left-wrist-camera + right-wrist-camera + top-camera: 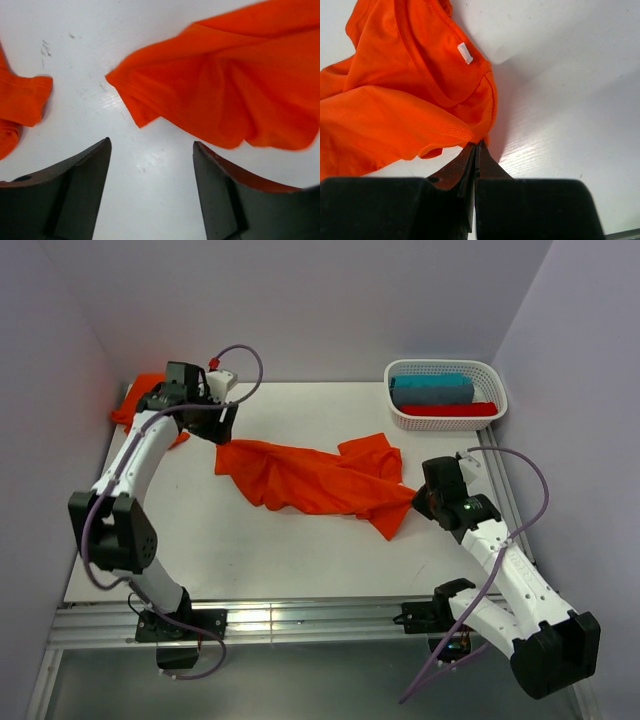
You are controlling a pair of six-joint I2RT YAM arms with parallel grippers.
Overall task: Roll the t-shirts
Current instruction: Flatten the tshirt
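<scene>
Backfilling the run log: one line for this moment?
left hand open, empty | right hand shut on t-shirt edge | t-shirt crumpled, unrolled

Left end effector [151, 142] gapes over table [150, 45]; t-shirt [225, 95] corner lies just beyond.

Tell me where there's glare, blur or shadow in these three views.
Top external: even light, glare on the metal rail by the arm bases. Left wrist: its own jaws soft and out of focus, a sheen on the table. Right wrist: the t-shirt throws a soft shadow rightward.
</scene>
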